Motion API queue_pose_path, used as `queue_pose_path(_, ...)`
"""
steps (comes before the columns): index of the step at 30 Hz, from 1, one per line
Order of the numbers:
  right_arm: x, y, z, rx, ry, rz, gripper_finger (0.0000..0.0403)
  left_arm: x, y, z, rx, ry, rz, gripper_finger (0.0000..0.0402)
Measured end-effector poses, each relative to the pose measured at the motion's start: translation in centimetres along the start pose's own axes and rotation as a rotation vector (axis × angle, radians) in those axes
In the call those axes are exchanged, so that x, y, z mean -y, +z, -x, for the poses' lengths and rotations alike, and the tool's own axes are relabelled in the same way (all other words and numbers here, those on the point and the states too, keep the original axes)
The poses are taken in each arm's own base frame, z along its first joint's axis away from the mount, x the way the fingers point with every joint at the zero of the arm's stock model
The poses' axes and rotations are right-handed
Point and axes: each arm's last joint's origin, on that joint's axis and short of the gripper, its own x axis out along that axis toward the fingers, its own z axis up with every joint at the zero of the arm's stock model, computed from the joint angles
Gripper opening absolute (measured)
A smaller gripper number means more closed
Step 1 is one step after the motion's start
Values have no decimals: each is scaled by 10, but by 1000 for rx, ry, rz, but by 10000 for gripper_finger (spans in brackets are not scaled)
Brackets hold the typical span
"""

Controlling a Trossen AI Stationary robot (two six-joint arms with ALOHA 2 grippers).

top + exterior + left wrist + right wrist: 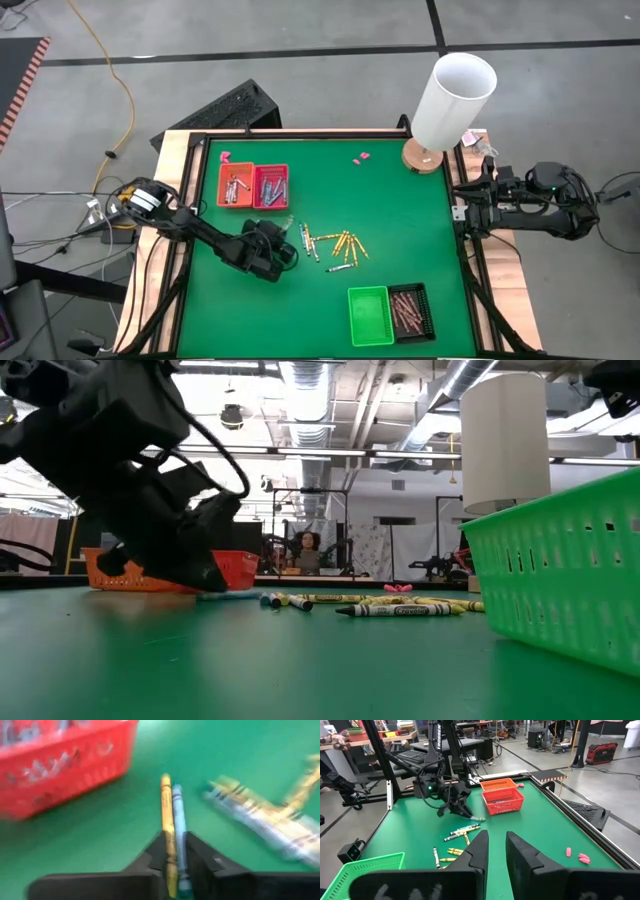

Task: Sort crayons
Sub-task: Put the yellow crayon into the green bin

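Note:
My left gripper [175, 861] is down on the green mat just below the red trays [254, 186], shut on a yellow crayon [166, 815] and a blue crayon [178, 820]. Several more crayons [335, 247] lie loose on the mat to its right. The orange tray [236, 185] and the red tray [271, 186] hold grey and blue crayons. A black tray [410, 310] with brown-red crayons sits beside a green tray [369, 315] at the near edge. My right gripper [497, 847] waits open at the table's right edge, with nothing between its fingers. My left gripper pinches the yellow and the blue crayon side by side between its two fingers, at the crayons' near ends [173, 851]. The fingers slant down from the table's left and lie along the crayons. Both crayons stick out ahead, low over the mat [240, 596].
A tall white cylinder [455, 95] on a round wooden base stands at the far right corner. Pink scraps [360, 157] lie near the far edge. The mat's right middle and near left are bare green. A raised black frame runs around the table.

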Motion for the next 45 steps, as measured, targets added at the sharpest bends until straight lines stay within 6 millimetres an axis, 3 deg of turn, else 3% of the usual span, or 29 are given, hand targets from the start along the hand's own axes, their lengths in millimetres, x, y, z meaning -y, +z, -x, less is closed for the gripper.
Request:
queue_pose_path(5,0,0,0,0,0,0,68,4,1,0,-14,-24,52,2)
queue_pose_path(17,0,0,0,0,0,0,68,39,19,10,-5,-101,-34,1)
queue_pose_path(36,0,0,0,0,0,1,68,76,48,26,69,-178,-56,0)
queue_pose_path(45,0,0,0,0,0,2,68,70,51,20,28,-126,-49,21)
